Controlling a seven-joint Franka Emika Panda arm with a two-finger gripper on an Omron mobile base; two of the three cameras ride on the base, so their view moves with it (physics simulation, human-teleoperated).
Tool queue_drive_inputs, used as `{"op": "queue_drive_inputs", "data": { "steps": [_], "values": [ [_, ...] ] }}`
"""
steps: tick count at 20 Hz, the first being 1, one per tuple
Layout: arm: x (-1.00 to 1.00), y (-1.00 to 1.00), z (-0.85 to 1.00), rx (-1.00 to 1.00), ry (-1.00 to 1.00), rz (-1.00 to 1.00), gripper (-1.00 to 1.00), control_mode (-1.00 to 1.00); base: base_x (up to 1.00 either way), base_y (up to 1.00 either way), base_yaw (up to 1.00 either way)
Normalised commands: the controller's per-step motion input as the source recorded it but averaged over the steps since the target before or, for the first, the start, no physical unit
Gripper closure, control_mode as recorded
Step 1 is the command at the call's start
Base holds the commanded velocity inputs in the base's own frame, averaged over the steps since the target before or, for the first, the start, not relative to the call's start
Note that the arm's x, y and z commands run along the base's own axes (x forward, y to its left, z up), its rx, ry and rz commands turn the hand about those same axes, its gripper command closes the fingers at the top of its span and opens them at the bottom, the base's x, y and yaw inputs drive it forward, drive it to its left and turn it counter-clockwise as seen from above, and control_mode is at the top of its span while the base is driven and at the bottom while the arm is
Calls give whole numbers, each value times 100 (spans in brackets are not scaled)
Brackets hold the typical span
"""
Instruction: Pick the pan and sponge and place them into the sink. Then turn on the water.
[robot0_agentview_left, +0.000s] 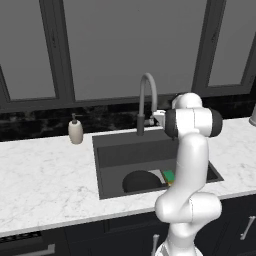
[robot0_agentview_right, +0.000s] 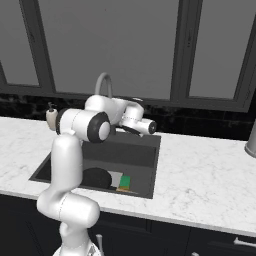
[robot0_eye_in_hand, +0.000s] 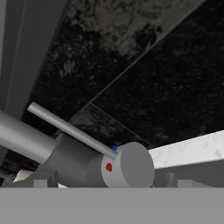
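Observation:
The black pan (robot0_agentview_left: 139, 181) (robot0_agentview_right: 96, 178) lies in the dark sink (robot0_agentview_left: 130, 155) (robot0_agentview_right: 131, 150), at its front. The green and yellow sponge (robot0_agentview_left: 169, 176) (robot0_agentview_right: 125, 181) rests just to the right of the pan, inside the basin. My gripper (robot0_agentview_right: 149, 126) (robot0_agentview_left: 158, 118) hovers at the back of the sink beside the base of the grey gooseneck faucet (robot0_agentview_left: 147, 92) (robot0_agentview_right: 104, 82), open and holding nothing. In the hand view the faucet's thin lever (robot0_eye_in_hand: 70, 127) and its round valve body (robot0_eye_in_hand: 129, 166), marked with a red and a blue dot, sit close ahead between my fingertips (robot0_eye_in_hand: 43, 183). No water is in view.
A light grey square plate (robot0_agentview_left: 156, 174) (robot0_agentview_right: 115, 179) lies in the sink between pan and sponge. A beige soap dispenser (robot0_agentview_left: 75, 131) (robot0_agentview_right: 51, 116) stands on the marble counter (robot0_agentview_left: 45, 175) left of the sink. A grey vessel (robot0_agentview_right: 251, 142) sits at the far right edge. Dark window frames rise behind.

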Motion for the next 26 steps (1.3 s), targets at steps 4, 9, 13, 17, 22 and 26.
{"op": "queue_drive_inputs", "data": {
  "steps": [4, 9, 13, 17, 22, 26],
  "values": [
    [0, 0, 0, 0, 0, 0, -100, -100, 0, 0, 0],
    [0, 1, -3, 0, 0, 0, -100, -100, 0, 0, 0],
    [3, 13, -8, 0, 0, 0, -100, -100, 0, 0, 0],
    [5, 8, -6, 0, 0, 0, -100, -100, 0, 0, 0],
    [7, 0, 0, 0, 0, 0, -100, -100, 0, 0, 0],
    [16, 0, -1, 0, 0, 0, -100, -100, 0, 0, 0]
  ]
}}
